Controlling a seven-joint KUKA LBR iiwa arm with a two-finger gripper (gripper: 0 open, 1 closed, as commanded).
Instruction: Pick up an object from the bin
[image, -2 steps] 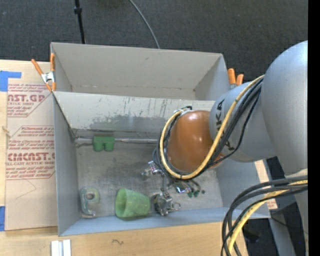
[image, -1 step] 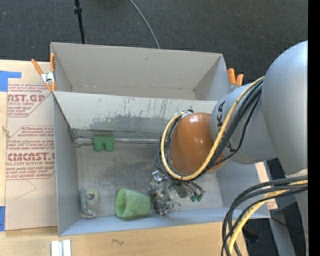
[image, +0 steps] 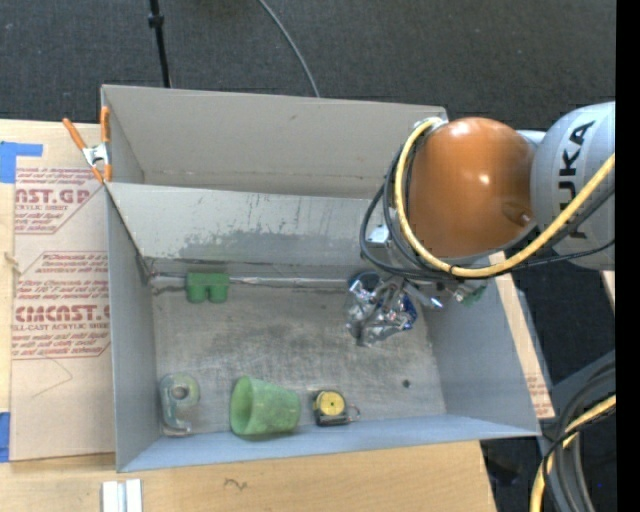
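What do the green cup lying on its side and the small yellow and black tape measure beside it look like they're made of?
The green cup looks like slightly translucent plastic with a dull sheen: its colour is pale and even, lighter at the rim. The tape measure seems to have a hard plastic case, black with a round yellow face, though it is too small to be sure.
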